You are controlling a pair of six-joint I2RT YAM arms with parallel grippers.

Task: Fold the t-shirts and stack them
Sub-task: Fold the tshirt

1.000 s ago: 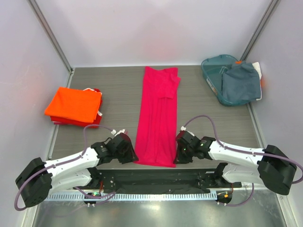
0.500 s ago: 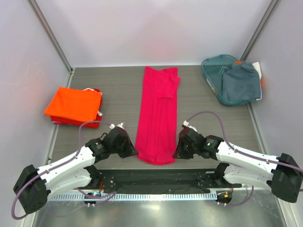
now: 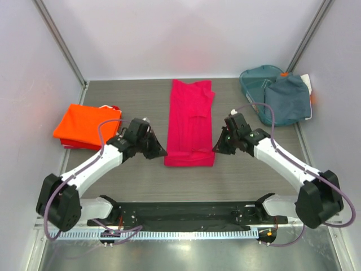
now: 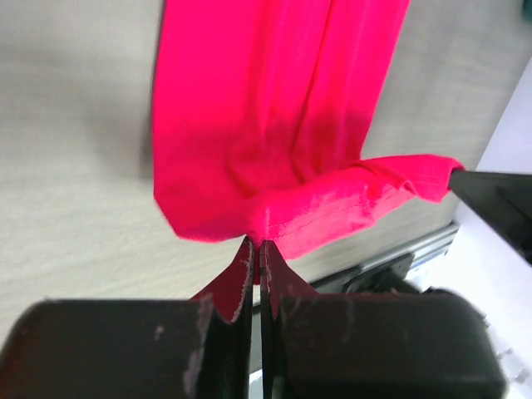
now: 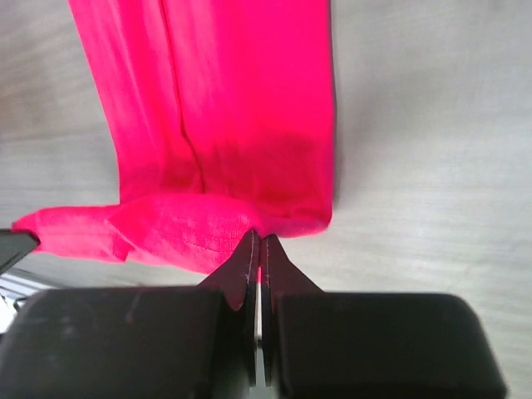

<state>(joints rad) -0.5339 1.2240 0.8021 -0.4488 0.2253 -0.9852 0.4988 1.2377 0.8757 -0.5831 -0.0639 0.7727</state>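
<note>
The magenta-pink t-shirt [image 3: 190,121] lies as a long narrow strip down the middle of the tabletop [image 3: 135,101]. Its near end is doubled over onto itself. At that shirt's near left corner, the left end effector [image 3: 159,152] is closed tight on the hem. Its wrist view shows the two fingers [image 4: 241,287] pressed together with a fold of pink cloth nipped between the tips. At the near right corner, the right end effector [image 3: 216,148] pinches the hem the same way (its jaws show almost no gap). The hem edge is stretched between the two grips, above the flat part of the shirt. Well to the left of the pink shirt sits the folded orange t-shirt [image 3: 87,124]. Well to its right, at the far corner, a grey-blue t-shirt [image 3: 287,99] drapes over the teal basket [image 3: 254,84].
</note>
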